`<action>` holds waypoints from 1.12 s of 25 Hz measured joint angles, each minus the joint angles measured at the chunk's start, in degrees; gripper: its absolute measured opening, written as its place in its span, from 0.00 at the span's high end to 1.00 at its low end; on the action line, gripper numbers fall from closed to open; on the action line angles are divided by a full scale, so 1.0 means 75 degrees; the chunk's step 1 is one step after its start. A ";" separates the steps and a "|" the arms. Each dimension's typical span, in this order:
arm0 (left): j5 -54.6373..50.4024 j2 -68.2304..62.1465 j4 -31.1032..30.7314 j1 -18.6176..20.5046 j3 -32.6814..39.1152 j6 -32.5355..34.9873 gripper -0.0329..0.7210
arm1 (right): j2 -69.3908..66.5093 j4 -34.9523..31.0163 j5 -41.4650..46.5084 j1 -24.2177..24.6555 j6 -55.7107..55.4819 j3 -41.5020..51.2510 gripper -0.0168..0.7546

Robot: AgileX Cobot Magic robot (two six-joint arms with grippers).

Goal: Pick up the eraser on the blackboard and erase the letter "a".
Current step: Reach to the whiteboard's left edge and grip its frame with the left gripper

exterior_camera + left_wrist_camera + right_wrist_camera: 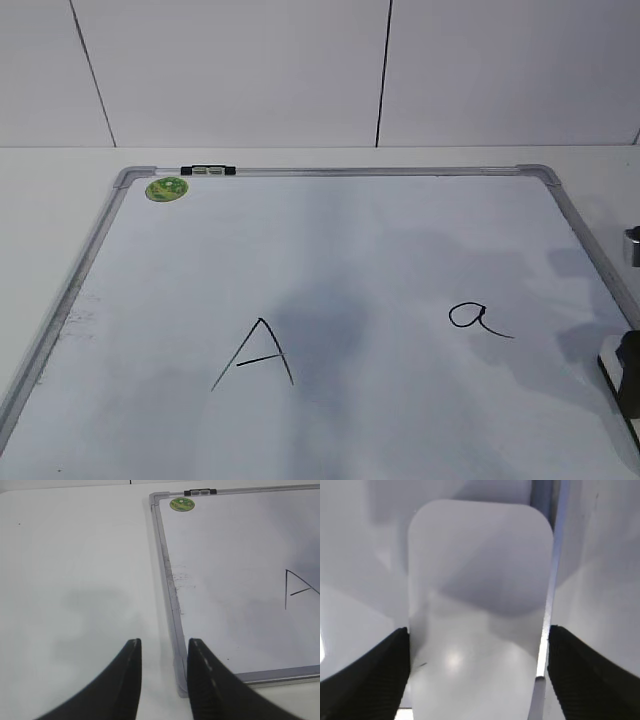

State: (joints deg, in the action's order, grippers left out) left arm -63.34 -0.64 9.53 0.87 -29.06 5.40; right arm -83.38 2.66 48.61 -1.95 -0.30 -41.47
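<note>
The blackboard (330, 171) lies flat on the table, white with a grey frame. The letter "a" (478, 319) is drawn in thin black marker on its right half. The eraser (480, 580) is a white oblong block lying by the board's right frame, and it also shows at the right edge of the exterior view (608, 372). My right gripper (479, 645) is open and straddles the eraser: the left finger touches its side and a thin gap shows at the right finger. My left gripper (164, 645) is open and empty over the board's near left corner.
A larger capital "A" (257, 355) is drawn on the board's left half. A round green magnet (167, 188) and a black-and-silver clip (208, 171) sit at the far left corner. A silver part (632, 245) shows at the right edge. A white wall stands behind the table.
</note>
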 joint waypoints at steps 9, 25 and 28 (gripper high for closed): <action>0.0000 0.0000 0.0000 0.0000 0.0000 0.0000 0.64 | -0.0101 -0.0044 -0.0247 0.0000 -0.0014 0.0000 0.12; 0.0000 0.0000 0.0000 0.0000 0.0000 0.0000 0.65 | -0.0449 -0.0181 -0.0232 0.0000 -0.0078 -0.0011 0.26; 0.0000 0.0000 0.0000 0.0000 0.0000 0.0000 0.65 | -0.0449 -0.0181 -0.0232 0.0000 -0.0089 -0.0011 0.27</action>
State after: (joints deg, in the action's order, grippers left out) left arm -63.34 -0.64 9.53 0.87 -29.06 5.40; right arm -86.75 1.30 46.87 -1.95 -0.97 -41.55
